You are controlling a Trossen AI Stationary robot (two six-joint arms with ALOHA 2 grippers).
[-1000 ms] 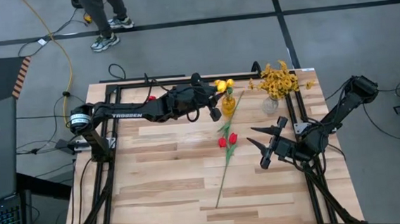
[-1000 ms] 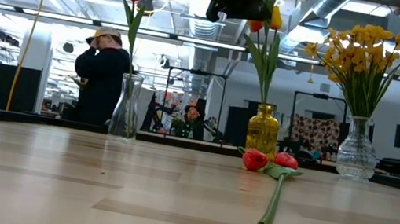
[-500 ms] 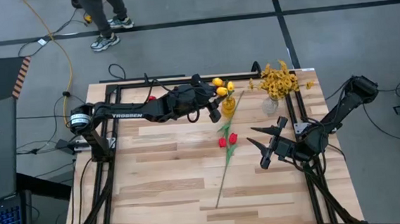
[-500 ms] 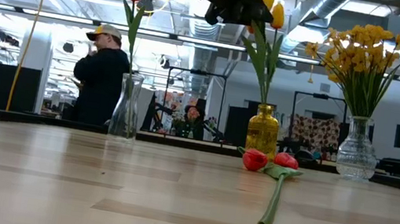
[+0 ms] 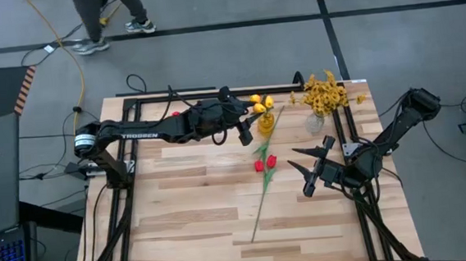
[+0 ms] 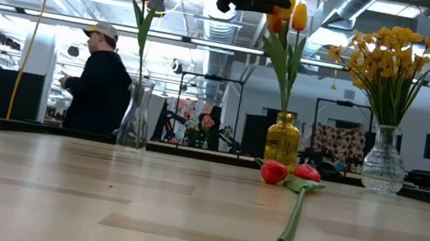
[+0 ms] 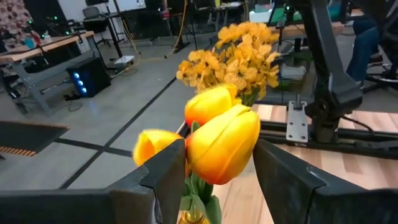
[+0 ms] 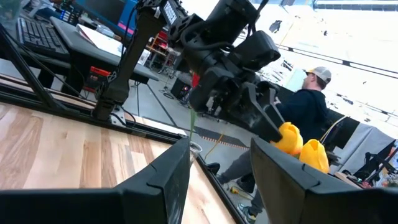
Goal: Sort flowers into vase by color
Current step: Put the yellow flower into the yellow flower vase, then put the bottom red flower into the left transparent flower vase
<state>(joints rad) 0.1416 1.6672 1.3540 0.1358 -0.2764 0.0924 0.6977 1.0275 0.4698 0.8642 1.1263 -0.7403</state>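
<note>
Only legible text — "TROSSEN", white capitals on left arm (image 5: pixel 147 135), dark link stretching above tabletop's far-left part, high view. Other views — no readable text.

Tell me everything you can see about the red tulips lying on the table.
The red tulip stems lie flat on the bare wooden table, near its middle. They look artificial: two red blooms side by side in the middle, green leaves behind them, and two long thin green stems, one running toward the table's near edge and one toward the far edge past the yellow vase. Nothing grips them; the right end effector waits beside them, open.
</note>
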